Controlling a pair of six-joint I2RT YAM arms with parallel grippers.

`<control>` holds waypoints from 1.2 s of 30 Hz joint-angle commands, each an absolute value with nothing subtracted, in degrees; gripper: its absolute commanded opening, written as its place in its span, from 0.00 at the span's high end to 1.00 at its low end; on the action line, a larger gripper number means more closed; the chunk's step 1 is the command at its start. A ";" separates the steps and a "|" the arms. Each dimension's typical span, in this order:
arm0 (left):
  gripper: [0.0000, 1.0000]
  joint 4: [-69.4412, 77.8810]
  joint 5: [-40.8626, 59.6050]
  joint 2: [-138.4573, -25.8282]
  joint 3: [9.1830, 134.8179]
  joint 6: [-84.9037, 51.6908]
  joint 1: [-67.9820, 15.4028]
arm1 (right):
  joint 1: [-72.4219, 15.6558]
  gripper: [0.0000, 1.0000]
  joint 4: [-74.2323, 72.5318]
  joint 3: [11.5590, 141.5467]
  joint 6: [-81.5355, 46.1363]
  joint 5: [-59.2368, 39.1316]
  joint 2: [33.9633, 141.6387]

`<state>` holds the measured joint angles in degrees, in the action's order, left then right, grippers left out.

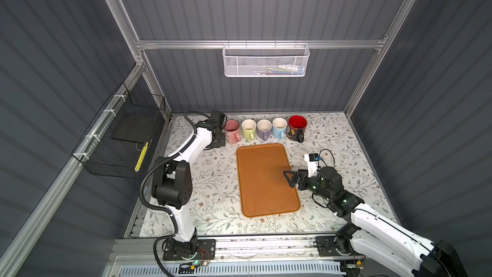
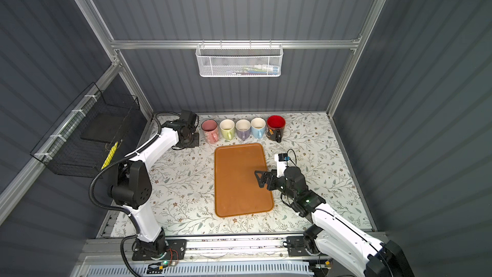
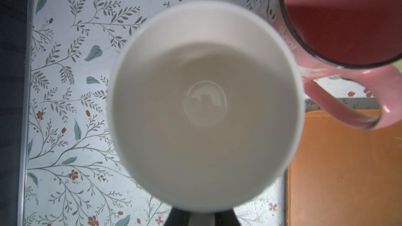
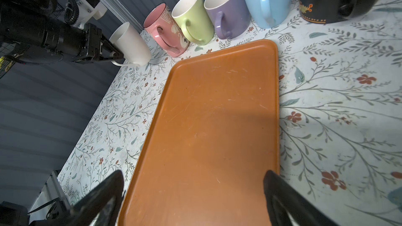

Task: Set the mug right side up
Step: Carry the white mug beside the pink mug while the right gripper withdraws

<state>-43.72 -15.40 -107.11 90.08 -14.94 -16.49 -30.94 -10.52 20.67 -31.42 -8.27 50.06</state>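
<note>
— Grey ribbed walls, flowered table [image 1: 213,182], orange tray [image 1: 266,177] mid-table. Where's the white mug [image 4: 130,42]?
— Far left corner of the table, just beside the pink mug [image 4: 165,31]. My left gripper [image 4: 115,52] is clamped on its handle; my right gripper [image 1: 290,179] gapes wide, empty, over the tray's right edge.
— Turned?
— Mouth up, I judge, leaning slightly. Plain glossy white, nothing inside. Left: stand it flat, let go.

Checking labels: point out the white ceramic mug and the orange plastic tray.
White ceramic mug [image 4: 132,44]: right wrist view, outer side wall.
Orange plastic tray [image 1: 262,182]: in a top view, bare floor.
</note>
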 commanded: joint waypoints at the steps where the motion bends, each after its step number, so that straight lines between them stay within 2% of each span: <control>1: 1.00 -41.15 -15.82 -107.99 93.82 -13.80 -15.77 | -29.72 0.01 -12.89 19.87 -32.70 -10.96 51.22; 19: 1.00 -36.39 -13.02 -113.80 95.42 -14.18 -14.50 | -25.23 0.01 -17.04 18.72 -36.08 -17.38 55.62; 36: 1.00 -34.89 -13.24 -116.23 95.54 -13.97 -14.06 | -23.72 0.01 -18.43 18.37 -36.92 -18.62 57.13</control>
